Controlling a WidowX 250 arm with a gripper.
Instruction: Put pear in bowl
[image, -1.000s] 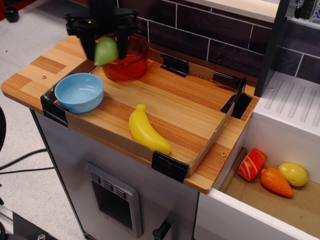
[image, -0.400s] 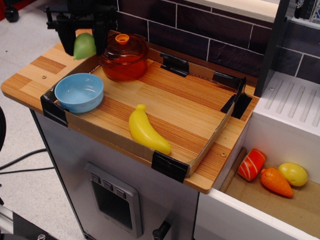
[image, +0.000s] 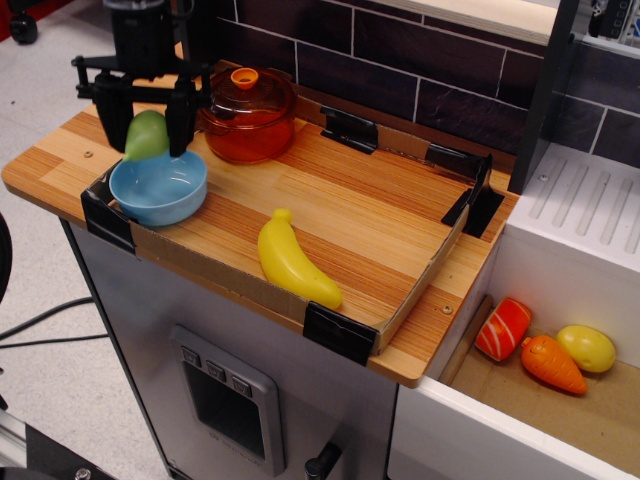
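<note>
The pear (image: 146, 136), small, smooth and light green, is clamped in the end effector (image: 147, 128) just above the far-left rim of the blue bowl (image: 158, 188). For a clean release, it is best centred over the pale inside and lowered before the fingers are parted.

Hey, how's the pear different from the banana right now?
The pear is light green, short and rounded; the banana is yellow, long and curved. The pear is held by the gripper above the blue bowl; the banana lies on the wooden tray. Both look like smooth toy fruit.
</note>
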